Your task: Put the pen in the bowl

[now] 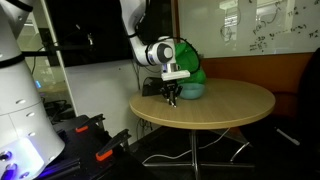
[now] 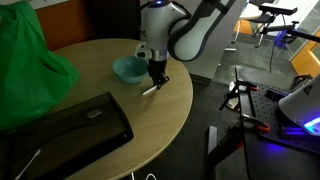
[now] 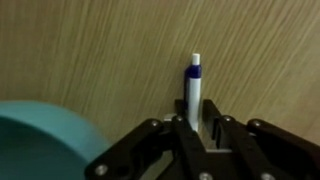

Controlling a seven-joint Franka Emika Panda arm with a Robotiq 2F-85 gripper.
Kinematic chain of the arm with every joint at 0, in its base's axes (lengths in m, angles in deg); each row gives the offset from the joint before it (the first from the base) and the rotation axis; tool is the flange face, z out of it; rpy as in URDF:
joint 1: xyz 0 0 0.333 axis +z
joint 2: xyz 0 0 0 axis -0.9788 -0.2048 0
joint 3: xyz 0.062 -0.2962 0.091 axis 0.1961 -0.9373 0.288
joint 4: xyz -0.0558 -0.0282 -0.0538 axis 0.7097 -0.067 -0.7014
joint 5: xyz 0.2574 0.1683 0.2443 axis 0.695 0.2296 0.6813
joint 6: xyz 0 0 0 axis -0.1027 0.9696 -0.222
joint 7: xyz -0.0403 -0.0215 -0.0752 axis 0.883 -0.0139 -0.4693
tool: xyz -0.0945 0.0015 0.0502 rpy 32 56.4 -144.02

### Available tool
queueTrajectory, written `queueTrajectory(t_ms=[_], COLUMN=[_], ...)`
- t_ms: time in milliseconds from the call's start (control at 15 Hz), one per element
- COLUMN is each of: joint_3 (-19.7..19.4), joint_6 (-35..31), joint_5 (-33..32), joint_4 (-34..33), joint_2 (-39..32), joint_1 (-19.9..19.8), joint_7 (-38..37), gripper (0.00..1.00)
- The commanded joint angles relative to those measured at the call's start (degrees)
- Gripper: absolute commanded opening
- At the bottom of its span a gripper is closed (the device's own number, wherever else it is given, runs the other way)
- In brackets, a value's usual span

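The pen (image 3: 194, 85) is white with a blue band near its tip. It is held low over the round wooden table (image 1: 230, 102) between my gripper's (image 3: 196, 130) fingers, which are closed against its sides. In an exterior view the pen (image 2: 149, 91) sticks out at a slant below the gripper (image 2: 157, 80), low over the tabletop. The teal bowl (image 2: 127, 68) stands just beside the gripper, apart from it. It also shows in the wrist view (image 3: 40, 140) at the lower left, and behind the gripper (image 1: 171, 97) in an exterior view (image 1: 191, 90).
A green cloth bundle (image 2: 30, 55) lies on the table (image 2: 95, 60) beyond the bowl and also shows in an exterior view (image 1: 188, 58). A flat black case (image 2: 60, 130) lies near the table's edge. The table edge is close to the gripper.
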Motion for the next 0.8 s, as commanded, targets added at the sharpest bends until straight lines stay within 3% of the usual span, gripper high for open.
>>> queueTrajectory(t_ms=[0, 133, 467, 733], joint_3=[0.73, 0.78, 4.5, 3.63], joint_6=[2.0, 1.79, 5.74, 7.54], joint_5=[-0.68, -0.77, 0.72, 0.49], joint_4=[-0.48, -0.15, 1.65, 2.28], joint_2=[0.34, 0.81, 4.93, 10.41], joint_1=[-0.71, -0.79, -2.97, -1.31], joint_7=[0.33, 0.42, 4.8, 5.26], gripper=[0.0, 0.04, 0.04, 0.04])
